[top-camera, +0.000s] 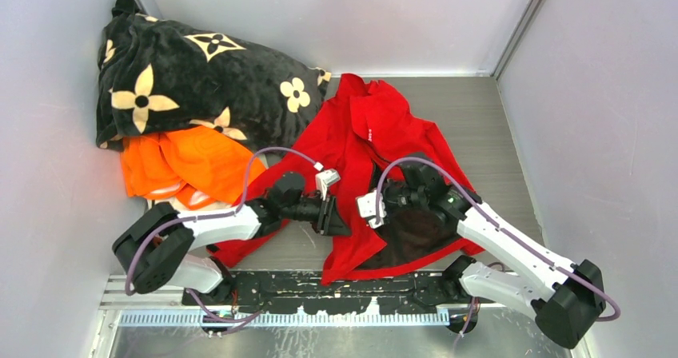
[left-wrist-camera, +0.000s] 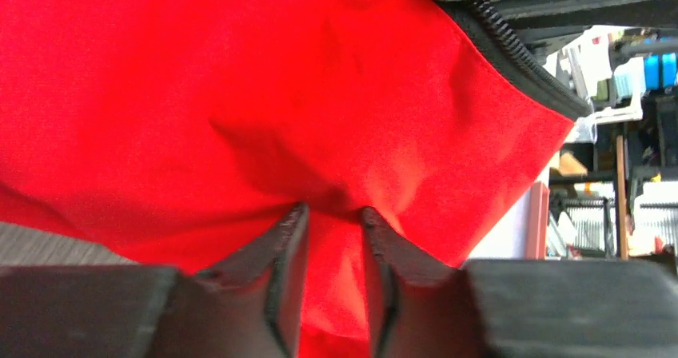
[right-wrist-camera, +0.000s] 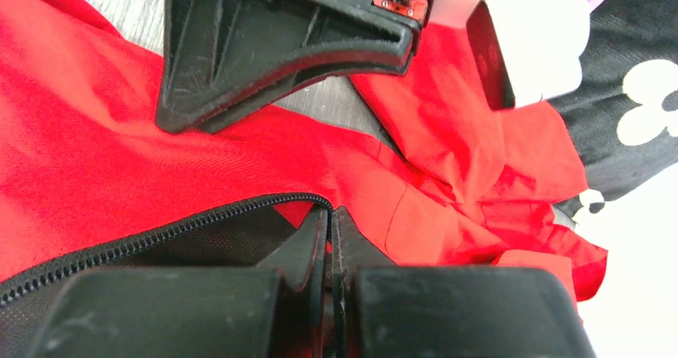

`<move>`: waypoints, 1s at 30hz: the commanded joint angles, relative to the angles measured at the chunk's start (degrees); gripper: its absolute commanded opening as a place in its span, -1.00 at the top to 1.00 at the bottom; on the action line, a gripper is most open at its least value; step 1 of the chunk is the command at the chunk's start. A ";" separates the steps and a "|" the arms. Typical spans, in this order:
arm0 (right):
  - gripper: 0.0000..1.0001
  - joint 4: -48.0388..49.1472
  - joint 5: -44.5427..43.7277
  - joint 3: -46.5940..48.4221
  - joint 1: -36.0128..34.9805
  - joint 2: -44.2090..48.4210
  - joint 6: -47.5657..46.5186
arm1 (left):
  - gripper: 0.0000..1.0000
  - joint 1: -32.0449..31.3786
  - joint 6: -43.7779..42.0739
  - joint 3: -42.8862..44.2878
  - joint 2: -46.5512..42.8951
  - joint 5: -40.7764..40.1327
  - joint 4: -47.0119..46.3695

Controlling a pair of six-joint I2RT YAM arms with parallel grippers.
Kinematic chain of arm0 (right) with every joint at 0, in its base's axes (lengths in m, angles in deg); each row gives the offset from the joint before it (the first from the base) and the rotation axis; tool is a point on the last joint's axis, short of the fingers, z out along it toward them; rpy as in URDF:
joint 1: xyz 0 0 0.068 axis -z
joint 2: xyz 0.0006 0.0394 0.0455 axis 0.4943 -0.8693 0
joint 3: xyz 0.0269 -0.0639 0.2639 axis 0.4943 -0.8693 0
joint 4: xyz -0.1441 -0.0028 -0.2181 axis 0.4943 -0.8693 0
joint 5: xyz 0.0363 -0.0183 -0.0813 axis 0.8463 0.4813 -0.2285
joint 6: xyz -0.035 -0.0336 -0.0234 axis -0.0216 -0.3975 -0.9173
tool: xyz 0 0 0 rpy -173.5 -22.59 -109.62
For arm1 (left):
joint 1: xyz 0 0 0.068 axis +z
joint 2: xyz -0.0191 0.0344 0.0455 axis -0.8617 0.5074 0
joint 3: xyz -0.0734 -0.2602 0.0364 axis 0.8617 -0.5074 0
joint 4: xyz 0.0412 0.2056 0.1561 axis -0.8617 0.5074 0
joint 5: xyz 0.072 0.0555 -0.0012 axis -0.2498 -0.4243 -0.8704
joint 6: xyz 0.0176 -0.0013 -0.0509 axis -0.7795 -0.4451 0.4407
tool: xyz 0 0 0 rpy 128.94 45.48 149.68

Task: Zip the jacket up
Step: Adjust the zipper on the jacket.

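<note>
Jacket [top-camera: 376, 134] lies open and crumpled mid-surface between the two arms, collar toward the far wall, dark lining [top-camera: 416, 234] showing by the right arm.

Left claw [left-wrist-camera: 332, 210] is narrow and still closing, with plain red cloth not yet pinched between its fingers [left-wrist-camera: 292, 238]. The zip teeth [left-wrist-camera: 512, 46] sit well off from those fingers. Right claw [right-wrist-camera: 329, 214] is nearly closed on the jacket's edge, right where a row of teeth ends. No slider visible in any view; can't tell where it is.

Risks:
- The left claw is closing on panel cloth, not the zip edge, so a pull would likely bunch fabric rather than bring the two halves together.
- The fabric is thin and slick-looking, so it may slip out of either claw under tension.
- The hem is twisted, so the teeth could meet misaligned and jam.

Surface [top-camera: 488, 118] is grey wood-grain, boxed in by pale walls [top-camera: 48, 214]. A black flower-print blanket [top-camera: 184, 70] and an orange garment [top-camera: 192, 162] are heaped at far left, touching the jacket, so a sideways drag could pull them along.
</note>
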State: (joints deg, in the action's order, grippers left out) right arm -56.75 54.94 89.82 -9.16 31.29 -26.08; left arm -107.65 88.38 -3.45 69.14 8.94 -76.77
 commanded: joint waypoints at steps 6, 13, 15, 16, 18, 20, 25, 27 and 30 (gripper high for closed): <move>0.97 10.44 -1.36 -6.74 -0.41 7.07 4.81 | 1.00 1.38 2.68 5.02 8.14 9.66 -8.58; 0.97 10.42 -3.88 -9.91 -0.41 12.21 7.17 | 0.53 4.48 4.79 0.49 3.33 8.28 -13.37; 0.97 10.58 -3.68 -11.39 -0.42 14.06 6.31 | 0.20 4.84 2.80 -0.65 0.41 5.89 -12.62; 0.96 10.97 -3.57 -12.16 -0.41 14.92 6.26 | 0.06 4.81 0.97 -0.79 -1.05 4.55 -11.19; 0.95 11.05 -3.12 -13.21 -0.41 16.20 6.18 | -0.02 4.64 -3.81 -0.71 -3.63 2.50 -8.04; 0.92 11.35 -2.86 -13.96 -0.40 17.08 6.00 | -0.09 4.48 -11.12 -0.50 -5.79 1.00 -4.53; 0.89 14.14 -2.28 -15.56 -0.37 17.39 6.42 | -0.31 3.89 -28.87 -0.13 -6.47 1.82 -5.51; 0.89 15.30 -2.01 -16.06 -0.46 17.29 7.02 | -0.32 3.67 -34.88 1.11 -4.56 4.31 -7.16; 0.88 16.05 -1.79 -16.49 -0.39 17.19 7.81 | -0.32 3.46 -43.11 4.47 -0.99 7.79 -6.53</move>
State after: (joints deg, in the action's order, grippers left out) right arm -45.74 51.62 73.66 -9.27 47.84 -19.96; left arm -103.71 61.28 -3.71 65.01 12.37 -81.22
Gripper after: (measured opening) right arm 0.074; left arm 0.657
